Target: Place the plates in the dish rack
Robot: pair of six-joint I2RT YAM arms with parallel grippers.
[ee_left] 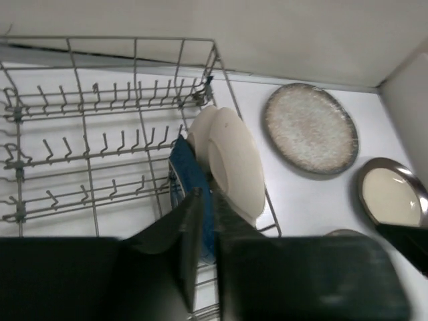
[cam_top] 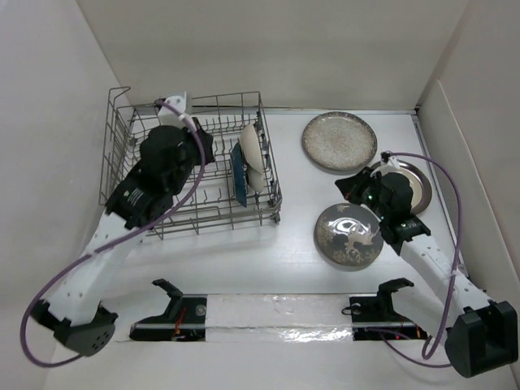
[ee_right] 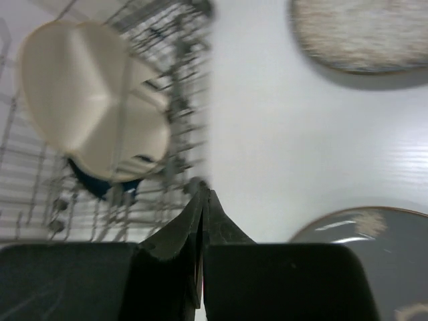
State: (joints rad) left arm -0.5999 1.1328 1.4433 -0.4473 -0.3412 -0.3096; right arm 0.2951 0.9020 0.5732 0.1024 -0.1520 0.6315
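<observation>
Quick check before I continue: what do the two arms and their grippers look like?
They match. The left arm and right arm have white links with black joint housings and black bases. A purple cable loops along each. The left gripper and right gripper are dark and wedge-shaped, tapering to thin tips. No markings are legible.

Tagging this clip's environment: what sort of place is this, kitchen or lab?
Probably a lab test cell, not a kitchen: bare white walls box in a white table, with a wire dish rack and loose plates, such as the speckled plate, laid out as props.
</observation>
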